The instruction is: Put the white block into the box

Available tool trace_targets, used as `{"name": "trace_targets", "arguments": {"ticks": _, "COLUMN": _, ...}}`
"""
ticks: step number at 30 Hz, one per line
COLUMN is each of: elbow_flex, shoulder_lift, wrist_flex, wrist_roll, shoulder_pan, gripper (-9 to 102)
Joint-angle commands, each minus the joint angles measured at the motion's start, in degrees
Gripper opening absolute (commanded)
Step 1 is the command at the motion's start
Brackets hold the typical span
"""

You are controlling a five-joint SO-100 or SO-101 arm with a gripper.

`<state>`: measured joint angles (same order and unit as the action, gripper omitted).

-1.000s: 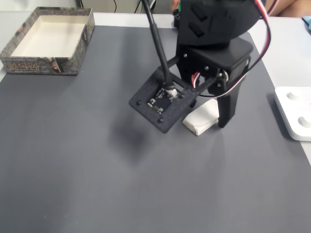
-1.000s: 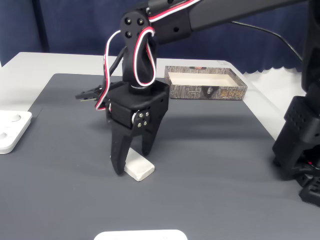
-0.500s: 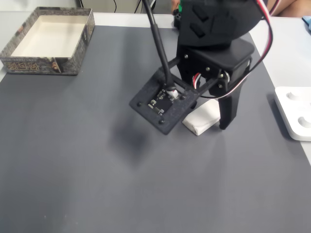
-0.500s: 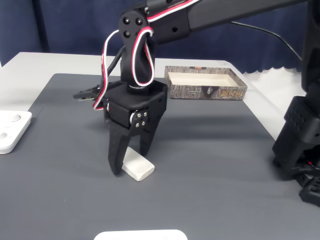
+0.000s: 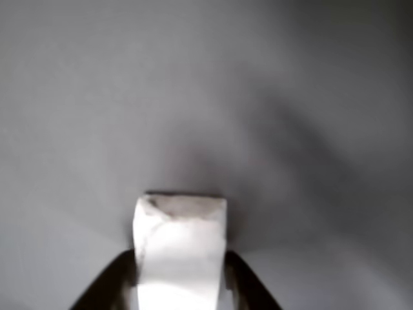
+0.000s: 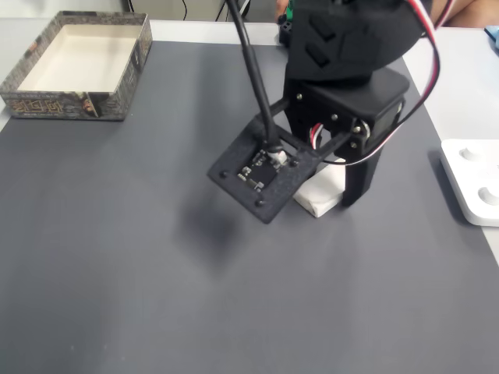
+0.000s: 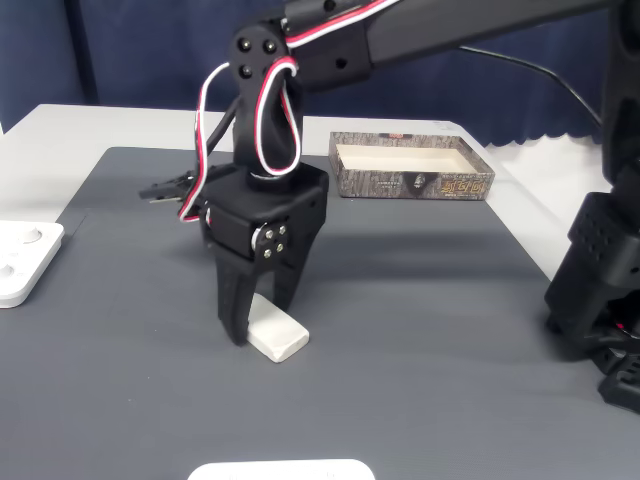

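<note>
On the dark grey mat [image 6: 117, 257] that covers the counter [image 7: 90, 125] lie one white block [image 7: 277, 335], one cardboard box [image 6: 78, 62] and one flat white device [image 6: 474, 179] with round dimples, and one black arm reaches over them. Measured from the block, the box sits far off at the mat's upper left corner in a fixed view, well apart, with a broad bare stretch of mat between the two; the white device lies off the mat's right edge, near but not touching. Bare mat also spreads below and left of the block, while in a fixed view [image 7: 600, 300] the arm's black base stands at the right edge. One more white edge [image 7: 280, 468] peeks in at the bottom of that picture. Down over the block stands the claw [image 7: 262, 325], its two fingers [image 7: 232, 300] apart and straddling the block's far end, tips at or just above the mat. From the other view the block [image 5: 181, 248] stands between the two dark fingers [image 5: 106, 287], each just beside a flank; whether they press it I cannot tell.
</note>
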<state>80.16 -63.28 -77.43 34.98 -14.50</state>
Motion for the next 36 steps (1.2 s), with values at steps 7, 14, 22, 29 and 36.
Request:
{"name": "trace_targets", "arguments": {"ticks": 7, "elbow_flex": -4.7, "shoulder_lift": 0.4, "wrist_flex": -1.9, "wrist_roll": 2.7, "shoulder_pan": 2.3, "gripper": -2}}
{"name": "trace_targets", "arguments": {"ticks": 14, "elbow_flex": -4.8, "shoulder_lift": 0.8, "wrist_flex": -2.0, "wrist_roll": 2.8, "shoulder_pan": 2.3, "gripper": -2}}
{"name": "trace_targets", "arguments": {"ticks": 22, "elbow_flex": -6.7, "shoulder_lift": 0.3, "wrist_flex": -6.5, "wrist_roll": 1.8, "shoulder_pan": 1.3, "gripper": -2}}
{"name": "trace_targets", "arguments": {"ticks": 29, "elbow_flex": -8.6, "shoulder_lift": -6.3, "wrist_flex": -14.2, "wrist_roll": -3.0, "shoulder_pan": -3.1, "gripper": -2}}
{"name": "trace_targets", "arguments": {"ticks": 36, "elbow_flex": -7.2, "shoulder_lift": -13.4, "wrist_flex": -15.8, "wrist_roll": -5.4, "shoulder_pan": -6.7, "gripper": -2}}
